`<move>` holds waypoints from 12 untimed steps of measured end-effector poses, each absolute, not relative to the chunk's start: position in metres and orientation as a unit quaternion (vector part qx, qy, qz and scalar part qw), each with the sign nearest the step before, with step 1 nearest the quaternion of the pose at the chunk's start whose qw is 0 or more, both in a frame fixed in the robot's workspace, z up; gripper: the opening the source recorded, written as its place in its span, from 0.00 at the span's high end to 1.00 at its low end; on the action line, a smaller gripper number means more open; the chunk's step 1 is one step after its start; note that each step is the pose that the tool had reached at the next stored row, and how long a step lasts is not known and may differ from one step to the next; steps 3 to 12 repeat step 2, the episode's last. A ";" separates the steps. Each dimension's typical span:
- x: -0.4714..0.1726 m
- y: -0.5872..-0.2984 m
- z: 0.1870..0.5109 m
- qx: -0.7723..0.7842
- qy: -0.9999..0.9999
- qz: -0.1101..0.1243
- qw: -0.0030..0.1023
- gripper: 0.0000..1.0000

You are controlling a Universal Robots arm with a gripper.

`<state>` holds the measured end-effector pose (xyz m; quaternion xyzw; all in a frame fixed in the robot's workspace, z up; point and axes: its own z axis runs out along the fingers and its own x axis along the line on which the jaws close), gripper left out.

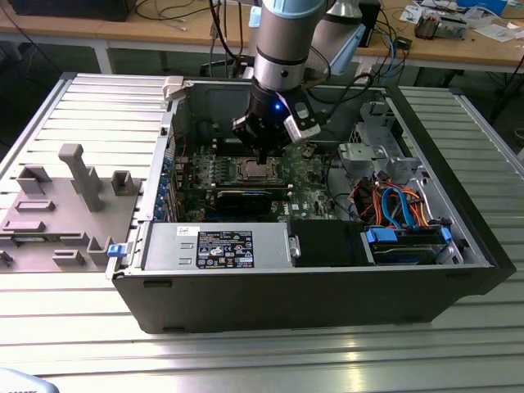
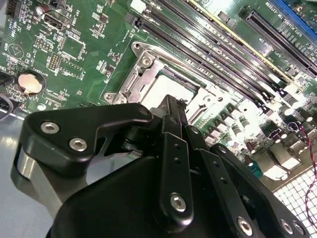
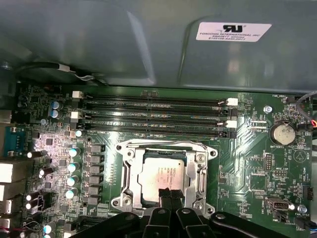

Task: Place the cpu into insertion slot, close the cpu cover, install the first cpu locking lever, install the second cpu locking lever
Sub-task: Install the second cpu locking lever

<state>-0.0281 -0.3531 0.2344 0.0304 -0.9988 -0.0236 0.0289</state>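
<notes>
The cpu, a square chip with a silver-grey top, lies flat in the insertion slot on the green board. The cpu cover, a silvery frame, lies flat around the chip. In both wrist views my gripper hangs just above one edge of the chip, its black fingers pressed together and nothing between them. The second wrist view has the gripper in front of the cpu and cover. In the exterior view the gripper hovers over the cpu inside the open case.
Long black memory slots run beside the socket, with a coin battery further off. In the case, a black card, a power supply and coloured cables surround the board. A grey fixture stands at the exterior view's left.
</notes>
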 end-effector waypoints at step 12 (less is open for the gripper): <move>-0.028 -0.353 0.234 0.030 -0.999 -0.024 0.029 0.89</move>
